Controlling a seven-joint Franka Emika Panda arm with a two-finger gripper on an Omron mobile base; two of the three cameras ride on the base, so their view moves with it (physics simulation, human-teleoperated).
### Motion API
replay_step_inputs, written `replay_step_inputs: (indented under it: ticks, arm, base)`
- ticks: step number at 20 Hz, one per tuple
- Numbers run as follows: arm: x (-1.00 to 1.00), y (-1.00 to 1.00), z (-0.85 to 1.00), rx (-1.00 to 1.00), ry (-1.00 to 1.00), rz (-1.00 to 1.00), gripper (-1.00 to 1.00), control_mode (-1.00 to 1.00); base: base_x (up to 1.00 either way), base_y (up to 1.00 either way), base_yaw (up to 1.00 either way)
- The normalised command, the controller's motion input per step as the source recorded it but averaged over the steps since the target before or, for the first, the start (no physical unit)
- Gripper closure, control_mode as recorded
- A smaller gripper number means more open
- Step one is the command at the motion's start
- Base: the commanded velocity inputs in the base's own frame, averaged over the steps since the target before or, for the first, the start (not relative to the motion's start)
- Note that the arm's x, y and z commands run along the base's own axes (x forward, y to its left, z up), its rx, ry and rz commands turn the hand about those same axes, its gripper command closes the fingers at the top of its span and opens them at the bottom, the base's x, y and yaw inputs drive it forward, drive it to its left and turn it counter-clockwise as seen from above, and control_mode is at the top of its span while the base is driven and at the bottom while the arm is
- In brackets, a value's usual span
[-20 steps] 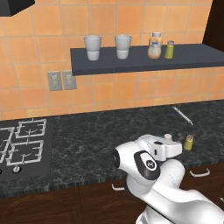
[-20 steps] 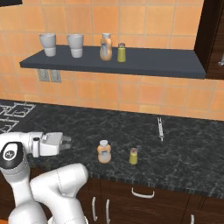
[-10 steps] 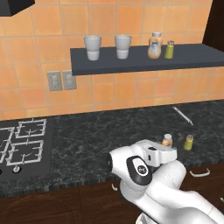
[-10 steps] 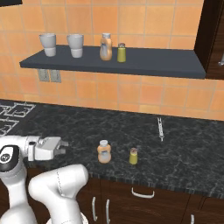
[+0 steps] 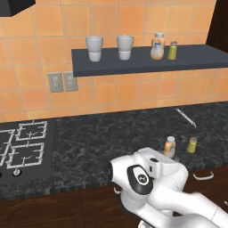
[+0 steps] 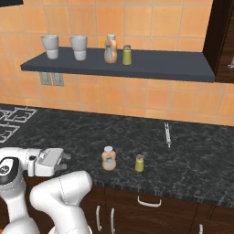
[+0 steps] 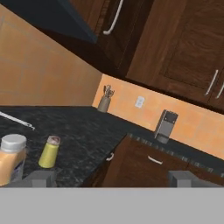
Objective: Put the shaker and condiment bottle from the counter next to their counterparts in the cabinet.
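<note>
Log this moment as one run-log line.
gripper: open, empty, low at counter front | shaker, condiment bottle: upright on counter, untouched | counterparts on cabinet | stage: approach

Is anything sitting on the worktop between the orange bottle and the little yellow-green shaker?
No; in the right base view only bare black counter lies between the bottle and the shaker.

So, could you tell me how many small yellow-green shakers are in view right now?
2. One shaker stands on the counter, right of the orange condiment bottle; the other shaker stands on the wall shelf, beside the fat bottle.
</note>
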Motion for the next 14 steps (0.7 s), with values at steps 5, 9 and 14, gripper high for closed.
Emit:
replay_step_inputs:
  ticks: [5, 9, 14]
  arm:
    - [0.03, -0.51, 0.00, 0.00, -0.01, 0.00, -1.00, -1.00]
    - [0.12, -0.66, 0.00, 0.00, 0.00, 0.00, -1.00, -1.00]
    - [-0.05, -0.02, 0.15, -0.04, -0.02, 0.00, -1.00, -1.00]
  base:
    - [0.00, 0.00, 0.00]
    - [0.00, 0.00, 0.00]
    - [0.00, 0.00, 0.00]
